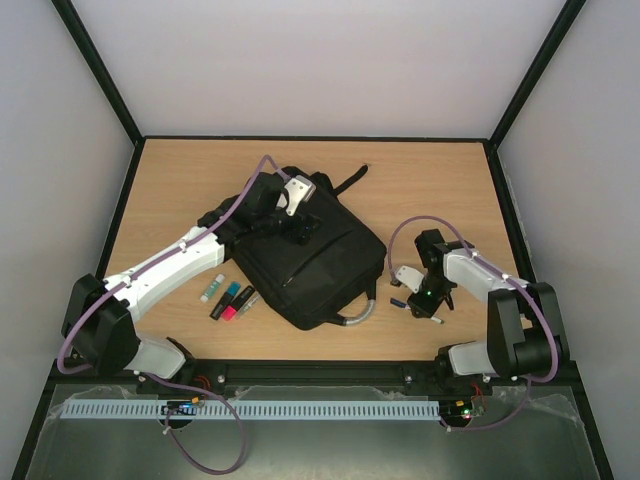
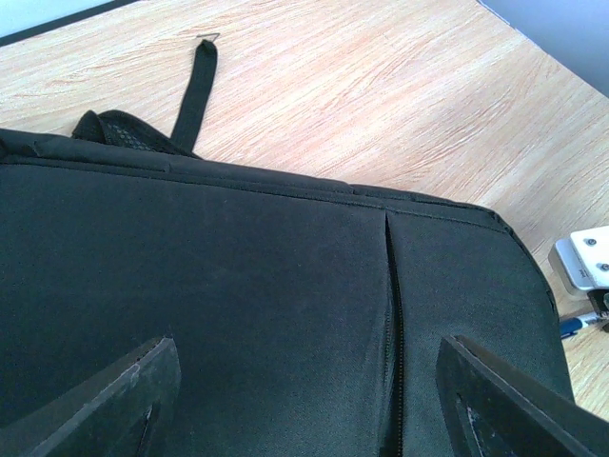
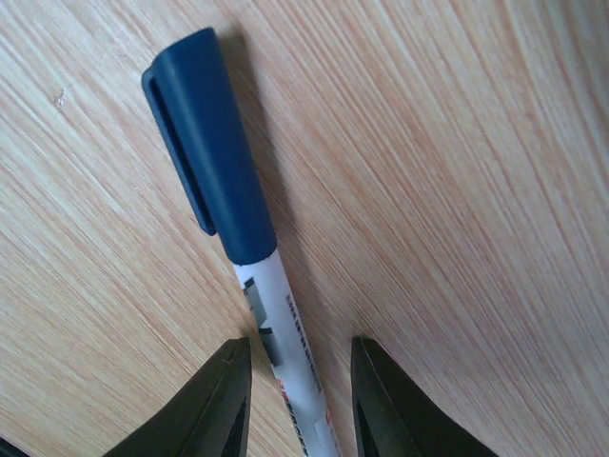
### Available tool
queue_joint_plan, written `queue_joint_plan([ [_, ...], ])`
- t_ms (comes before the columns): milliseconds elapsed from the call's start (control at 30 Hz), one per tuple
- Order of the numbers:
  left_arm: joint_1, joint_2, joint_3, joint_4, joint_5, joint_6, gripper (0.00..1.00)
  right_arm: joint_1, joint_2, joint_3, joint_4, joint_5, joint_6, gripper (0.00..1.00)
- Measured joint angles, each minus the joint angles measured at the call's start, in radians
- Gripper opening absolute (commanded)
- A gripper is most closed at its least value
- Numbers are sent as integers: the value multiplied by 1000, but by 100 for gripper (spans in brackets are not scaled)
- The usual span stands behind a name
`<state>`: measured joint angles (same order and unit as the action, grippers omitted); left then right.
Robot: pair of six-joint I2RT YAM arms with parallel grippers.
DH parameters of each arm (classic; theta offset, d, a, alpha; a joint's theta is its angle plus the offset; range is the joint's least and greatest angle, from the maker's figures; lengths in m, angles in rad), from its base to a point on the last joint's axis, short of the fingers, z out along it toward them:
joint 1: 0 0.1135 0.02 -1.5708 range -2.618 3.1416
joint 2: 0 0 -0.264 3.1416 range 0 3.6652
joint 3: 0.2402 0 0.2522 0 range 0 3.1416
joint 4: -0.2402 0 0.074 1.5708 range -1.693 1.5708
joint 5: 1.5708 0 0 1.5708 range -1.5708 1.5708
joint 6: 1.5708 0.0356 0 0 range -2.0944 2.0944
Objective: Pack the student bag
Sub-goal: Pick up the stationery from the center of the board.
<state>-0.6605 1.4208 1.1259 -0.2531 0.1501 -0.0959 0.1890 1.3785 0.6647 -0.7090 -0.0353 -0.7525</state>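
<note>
Lying mid-frame on the wood-grain worktop [image 1: 430, 180] (white walls [image 1: 320, 60] around), the student bag [image 1: 310, 265] sits under the wide-spread left end effector [image 2: 306, 345]; the right end effector [image 3: 300, 345], slackly parted, straddles a blue-capped marker [image 3: 205, 143].

White-shelled left arm with black joint housings [image 1: 170, 265]; right arm [image 1: 500, 295] same finish. Lilac sheathed cable [image 1: 63, 345] looped along each arm. Small green indicator light [image 1: 428, 295] on right wrist. Matte black angular gripper fingers [image 2: 114, 400]. White wrist bracket [image 2: 582, 259], two dark screws.
</note>
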Motion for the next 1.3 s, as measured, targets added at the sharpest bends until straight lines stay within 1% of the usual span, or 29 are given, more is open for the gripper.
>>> queue_joint_plan([
  [100,0,0,0,0,0,0,77,0,0,-3,7,3,38,29],
  [133,0,0,0,0,1,0,77,0,-2,-7,11,5,43,26],
  [200,0,0,0,0,3,0,76,1,-15,-20,23,18,44,14],
  [233,0,0,0,0,4,0,76,1,-28,-31,35,30,43,10],
  [267,0,0,0,0,5,0,76,1,-39,-40,45,42,38,8],
  [400,0,0,0,0,7,0,77,1,-73,-66,67,64,46,2],
  [567,0,0,0,0,16,0,77,1,-92,-70,68,66,66,1],
  [667,-5,3,0,0,20,0,76,0,-99,-54,40,82,87,1],
  [767,-21,24,1,-1,6,2,76,-1,-116,23,-9,78,126,1],
  [867,-65,65,1,-12,-31,12,77,-1,-134,101,-8,53,167,1],
  [967,-130,115,6,-38,-97,29,76,-1,-138,141,12,11,214,1],
  [1100,-198,184,23,-77,-220,30,75,-1,-133,146,40,-59,276,1],
  [1300,-218,193,33,-98,-359,29,73,-2,-134,145,101,-118,339,1],
])
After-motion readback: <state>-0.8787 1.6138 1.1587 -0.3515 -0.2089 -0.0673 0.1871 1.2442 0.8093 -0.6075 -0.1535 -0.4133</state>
